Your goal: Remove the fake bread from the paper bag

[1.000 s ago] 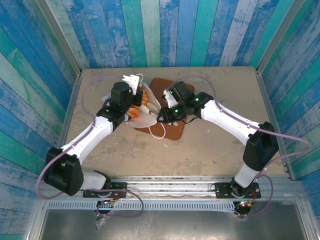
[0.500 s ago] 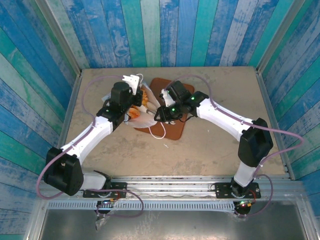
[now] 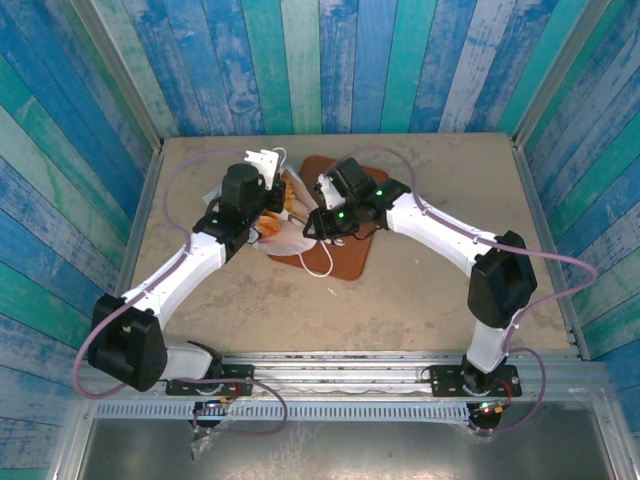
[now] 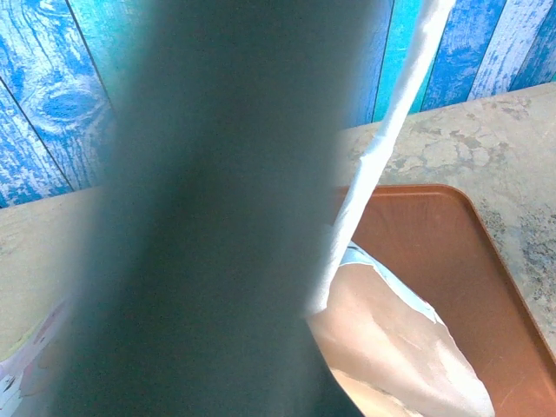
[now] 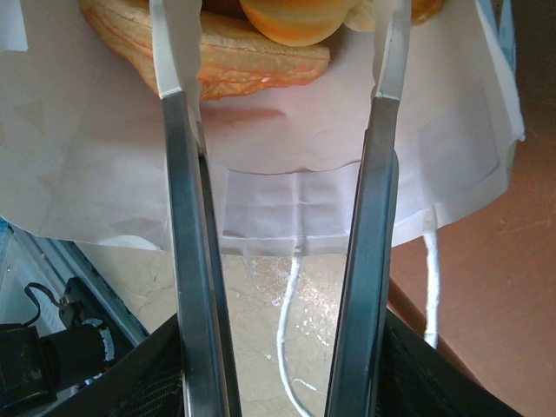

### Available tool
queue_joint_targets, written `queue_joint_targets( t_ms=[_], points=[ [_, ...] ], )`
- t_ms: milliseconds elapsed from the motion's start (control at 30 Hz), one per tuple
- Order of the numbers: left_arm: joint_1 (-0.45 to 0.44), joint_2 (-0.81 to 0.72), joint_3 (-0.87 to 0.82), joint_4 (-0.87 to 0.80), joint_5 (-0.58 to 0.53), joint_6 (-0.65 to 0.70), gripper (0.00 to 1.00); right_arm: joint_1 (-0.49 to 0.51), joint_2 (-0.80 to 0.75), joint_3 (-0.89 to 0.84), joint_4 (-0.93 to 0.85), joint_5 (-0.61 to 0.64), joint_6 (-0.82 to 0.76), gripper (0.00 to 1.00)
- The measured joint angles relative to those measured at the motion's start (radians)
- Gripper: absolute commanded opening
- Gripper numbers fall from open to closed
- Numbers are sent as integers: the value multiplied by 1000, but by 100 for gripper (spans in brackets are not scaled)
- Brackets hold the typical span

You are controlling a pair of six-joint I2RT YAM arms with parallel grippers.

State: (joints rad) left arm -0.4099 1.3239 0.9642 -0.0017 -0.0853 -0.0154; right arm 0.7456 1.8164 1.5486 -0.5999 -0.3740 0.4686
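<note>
Walls (image 3: 320, 60) of upright planks, painted in worn blues, teals and greens, close in the far edge and both side edges of a mottled beige table (image 3: 440, 290). A silvery metal rail (image 3: 340, 362) runs along the table's near edge, with a dull grey metal sheet (image 3: 330, 445) on its near side. The light is soft and even, and shadows are faint.

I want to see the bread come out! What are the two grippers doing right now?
Left gripper: shut, at the paper bag.
Right gripper: open, empty.
</note>
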Motion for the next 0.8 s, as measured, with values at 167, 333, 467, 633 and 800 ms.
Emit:
queue_joint_targets(
  t_ms=[167, 333, 467, 633, 800],
  points=[
    [0, 0, 0, 0, 2, 0, 1, 0, 9, 4, -1, 0, 4, 42],
    [0, 0, 0, 0, 2, -1, 1, -1, 12, 5, -2, 0, 8, 33],
    [0, 0, 0, 0, 1, -6, 1, -1, 12, 8, -5, 1, 5, 28],
    [0, 0, 2, -2, -6, -17, 1, 2, 5, 8, -20, 16, -6, 27],
    [0, 0, 13, -4, -29, -38, 1, 4, -47, 1, -39, 38, -14, 27]
  ],
)
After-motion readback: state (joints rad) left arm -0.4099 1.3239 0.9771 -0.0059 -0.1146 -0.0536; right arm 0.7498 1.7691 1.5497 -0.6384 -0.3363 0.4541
